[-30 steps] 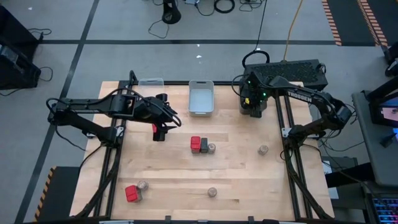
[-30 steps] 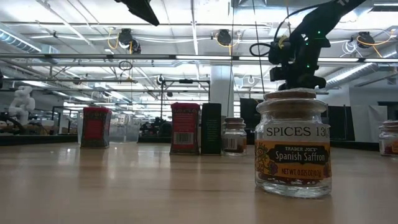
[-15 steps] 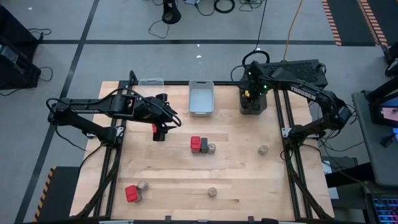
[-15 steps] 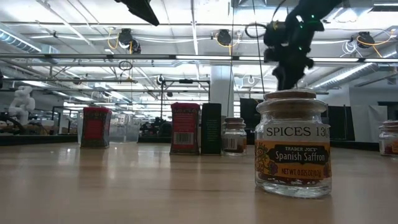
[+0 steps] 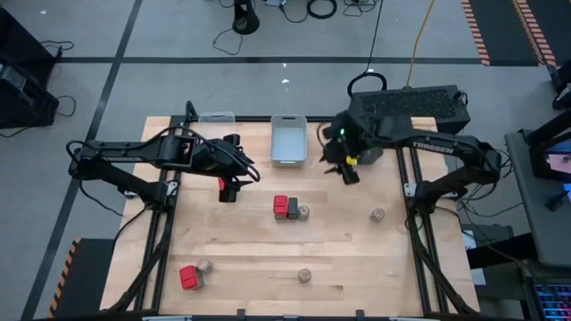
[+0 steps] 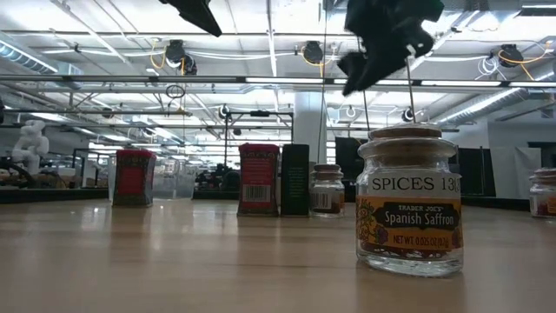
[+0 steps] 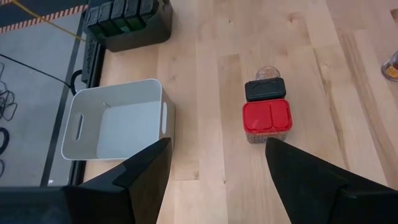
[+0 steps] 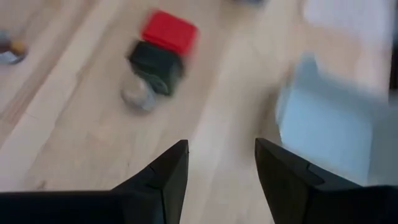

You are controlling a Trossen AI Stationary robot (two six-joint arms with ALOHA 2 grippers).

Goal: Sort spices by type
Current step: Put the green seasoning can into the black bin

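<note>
Overhead, the left gripper [image 5: 228, 189] hangs with fingers apart and empty, a red boxy spice block [image 5: 280, 207], dark grey block [image 5: 293, 209] and small round jar [image 5: 303, 212] clustered just right of it; beyond them the right gripper [image 5: 348, 171], fingers likewise parted and empty, hovers beside the pale rectangular plastic bin [image 5: 288, 141].

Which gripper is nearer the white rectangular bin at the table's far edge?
Right. The right gripper hovers just beside the white rectangular bin, off its right side. The left gripper hangs farther away, on the bin's left and nearer the table's front.
</note>
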